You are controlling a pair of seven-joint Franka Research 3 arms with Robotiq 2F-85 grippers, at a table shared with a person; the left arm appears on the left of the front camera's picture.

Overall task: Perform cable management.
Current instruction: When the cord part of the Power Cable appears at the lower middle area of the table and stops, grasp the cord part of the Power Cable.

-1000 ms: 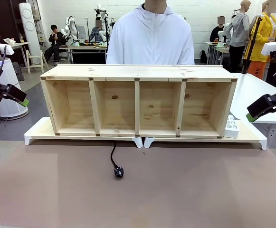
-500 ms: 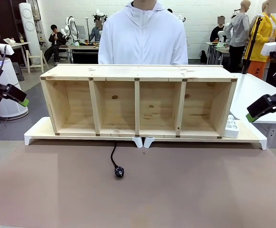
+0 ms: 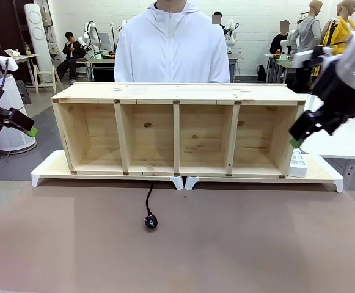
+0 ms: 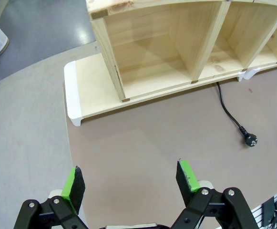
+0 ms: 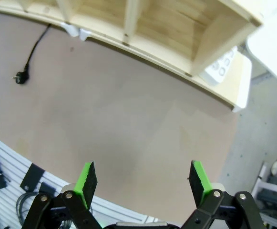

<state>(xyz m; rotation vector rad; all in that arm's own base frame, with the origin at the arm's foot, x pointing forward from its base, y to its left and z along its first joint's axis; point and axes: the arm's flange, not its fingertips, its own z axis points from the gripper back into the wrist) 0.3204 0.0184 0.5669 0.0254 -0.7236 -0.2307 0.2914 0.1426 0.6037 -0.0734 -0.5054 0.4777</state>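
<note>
On the brown tabletop the cable is lying untouched, left gripper and right gripper both hovering wide open, empty.

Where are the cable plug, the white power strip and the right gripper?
cable plug (image 3: pixel 151 221), front view, on the plug head.
white power strip (image 3: pixel 297 162), front view, on its socketed top face.
right gripper (image 5: pixel 142 171), right wrist view, midway between its fingertips.

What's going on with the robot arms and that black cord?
Nothing is being held right now. The black cable lies on the brown table, its plug in front of the wooden shelf. The left gripper and the right gripper hang open and empty at either side. A person in a white jacket stands behind the shelf.
</note>
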